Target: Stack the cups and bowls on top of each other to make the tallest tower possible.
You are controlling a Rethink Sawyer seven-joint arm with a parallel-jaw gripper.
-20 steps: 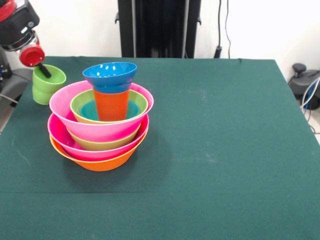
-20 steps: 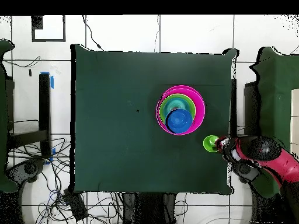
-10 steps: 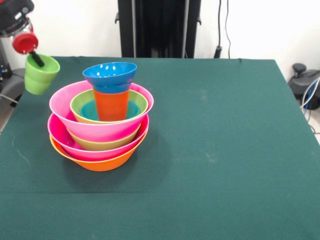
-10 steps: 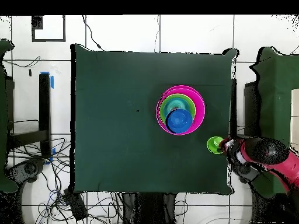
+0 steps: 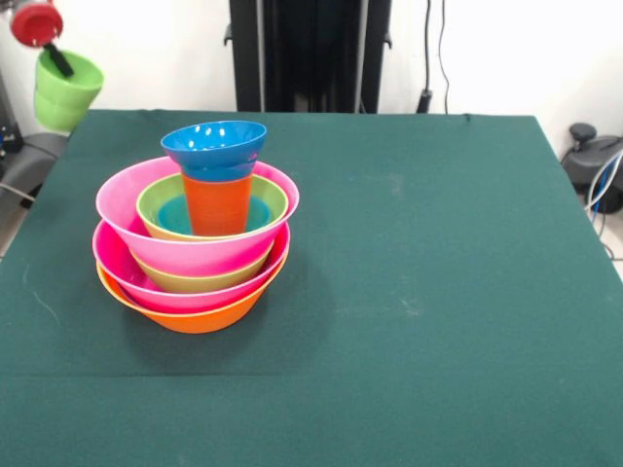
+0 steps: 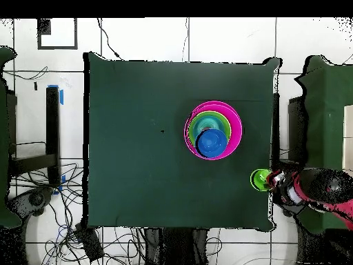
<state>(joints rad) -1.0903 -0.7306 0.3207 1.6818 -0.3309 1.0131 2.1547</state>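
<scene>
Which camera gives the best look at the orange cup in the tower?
The front view: the orange cup stands upright in the nested bowls, its side visible below the blue bowl sitting on it. In the overhead view, that blue bowl covers the cup completely.

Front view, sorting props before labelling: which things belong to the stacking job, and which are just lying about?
Job:
- tower of nested bowls
- orange cup in it
- blue bowl on top
- green cup, held aloft by the gripper

Lying about:
- cables beside the table
</scene>
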